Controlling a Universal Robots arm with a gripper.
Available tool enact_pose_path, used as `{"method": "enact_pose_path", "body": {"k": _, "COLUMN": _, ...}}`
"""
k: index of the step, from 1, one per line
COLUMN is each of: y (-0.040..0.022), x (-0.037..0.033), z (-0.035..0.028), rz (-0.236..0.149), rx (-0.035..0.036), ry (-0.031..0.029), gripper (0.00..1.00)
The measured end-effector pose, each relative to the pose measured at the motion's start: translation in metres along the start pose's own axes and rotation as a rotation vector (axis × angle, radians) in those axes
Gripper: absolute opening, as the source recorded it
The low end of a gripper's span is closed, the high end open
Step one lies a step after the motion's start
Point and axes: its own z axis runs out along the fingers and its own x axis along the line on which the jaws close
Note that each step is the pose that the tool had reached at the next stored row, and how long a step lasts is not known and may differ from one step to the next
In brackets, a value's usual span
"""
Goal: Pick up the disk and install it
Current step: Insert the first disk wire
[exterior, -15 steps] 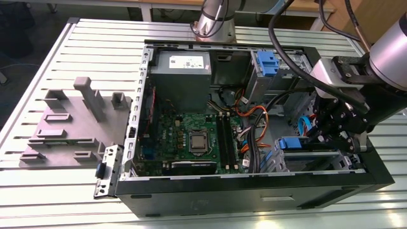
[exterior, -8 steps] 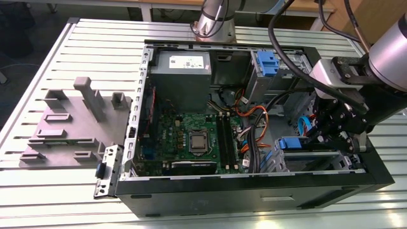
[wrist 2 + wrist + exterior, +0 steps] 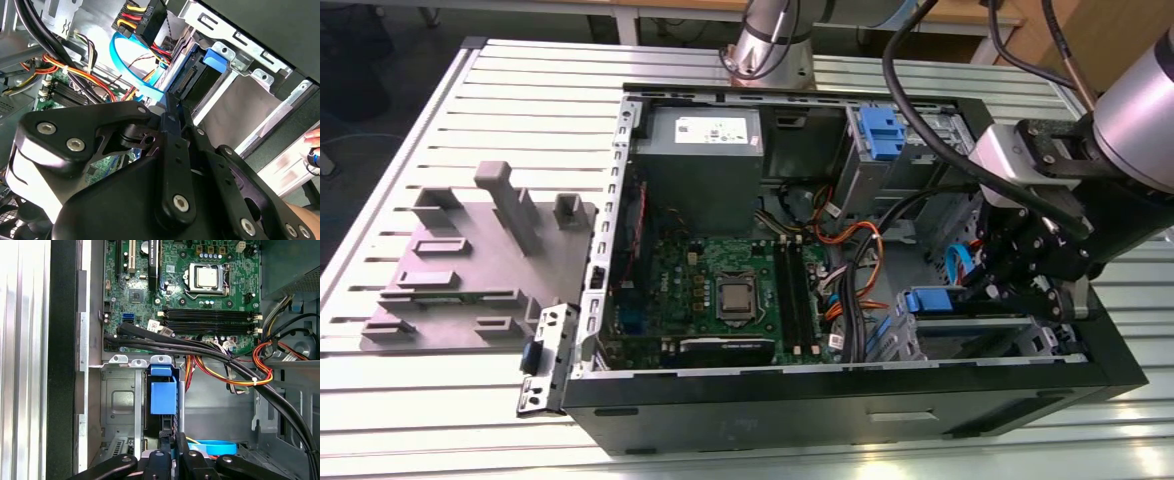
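1. End effector [image 3: 172, 452] sits fingers together, narrow, at the disk [image 3: 163, 397] seated in the drive cage [image 3: 120, 405].
2. Risk: the adjacent blue cable [image 3: 131, 70] may snag.
3. Risk: off-axis pressure could jam the rails.

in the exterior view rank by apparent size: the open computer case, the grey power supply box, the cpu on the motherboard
1. Computer case, by far the largest.
2. Grey power supply box.
3. CPU, clearly the smallest.
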Motion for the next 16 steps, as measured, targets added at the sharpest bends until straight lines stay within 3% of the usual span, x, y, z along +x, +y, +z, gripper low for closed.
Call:
{"method": "enact_pose_path", "body": {"k": 1, "y": 0.0, "x": 0.0, "z": 0.0, "rz": 0.0, "rx": 0.0, "ry": 0.0, "gripper": 0.17}}
{"method": "enact_pose_path", "body": {"k": 2, "y": 0.0, "x": 0.0, "z": 0.0001, "rz": 0.0, "rx": 0.0, "ry": -0.0001, "gripper": 0.24}}
{"method": "enact_pose_path", "body": {"k": 8, "y": 0.0, "x": -0.0001, "z": -0.0012, "rz": 0.0, "rx": 0.0, "ry": 0.0003, "gripper": 0.24}}
{"method": "enact_pose_path", "body": {"k": 16, "y": 0.0005, "x": -0.0013, "z": -0.0186, "rz": 0.0, "rx": 0.0, "ry": 0.0, "gripper": 0.24}}
